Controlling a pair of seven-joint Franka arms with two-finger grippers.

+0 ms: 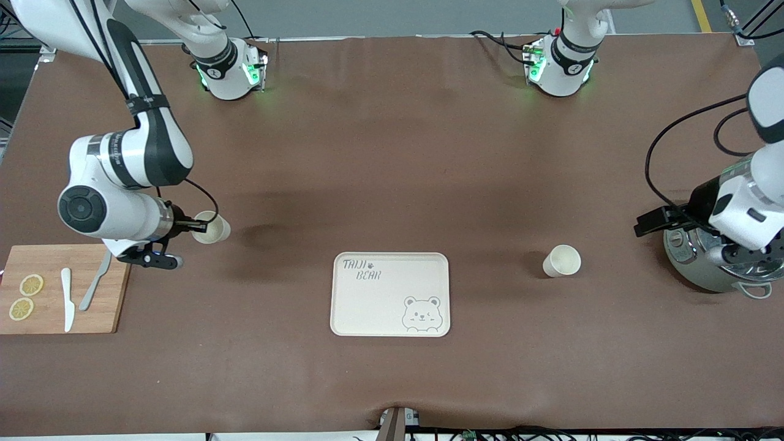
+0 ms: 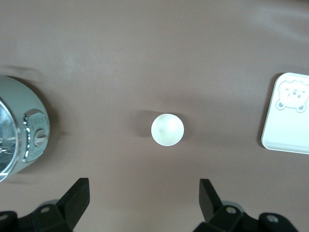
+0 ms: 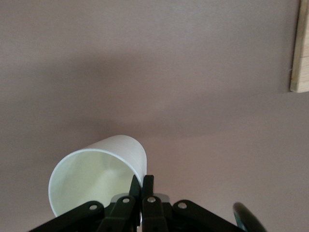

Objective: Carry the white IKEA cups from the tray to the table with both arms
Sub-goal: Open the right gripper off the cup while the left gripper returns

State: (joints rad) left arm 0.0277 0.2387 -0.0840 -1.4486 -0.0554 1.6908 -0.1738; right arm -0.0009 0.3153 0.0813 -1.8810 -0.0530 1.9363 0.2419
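Note:
One white cup (image 1: 211, 227) hangs tilted in my right gripper (image 1: 195, 226), which is shut on its rim over the table beside the cutting board; in the right wrist view the cup (image 3: 99, 176) has one finger inside and one outside its wall, at my right gripper (image 3: 143, 182). The other white cup (image 1: 561, 261) stands upright on the table toward the left arm's end; it also shows in the left wrist view (image 2: 167, 129). My left gripper (image 2: 144, 198) is open and empty, over the table beside the pot, apart from that cup.
The cream bear-printed tray (image 1: 390, 294) lies mid-table near the front camera. A wooden cutting board (image 1: 61, 288) with lemon slices and two knives lies at the right arm's end. A metal pot (image 1: 710, 263) stands at the left arm's end under the left arm.

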